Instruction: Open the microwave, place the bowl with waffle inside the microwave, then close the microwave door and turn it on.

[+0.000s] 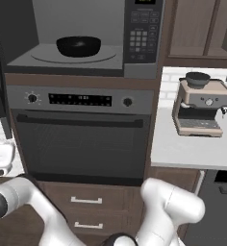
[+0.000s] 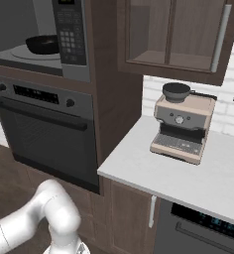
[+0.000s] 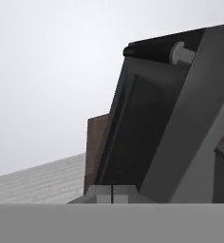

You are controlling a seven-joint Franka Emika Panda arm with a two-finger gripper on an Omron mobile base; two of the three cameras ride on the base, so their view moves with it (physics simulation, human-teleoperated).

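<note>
We find the microwave standing open, its grey cavity exposed above the oven; the bowl with waffle sits on the round glass turntable inside, left of the black keypad panel (the waffle itself cannot be made out from these angles). The microwave door is swung wide, its dark edge at the far left of the left base view; in the hand view it rises tilted directly ahead of the gripper, whose fingertips are pressed together, pinching nothing. We note the coffee machine on the white counter, well apart from the microwave.
</note>
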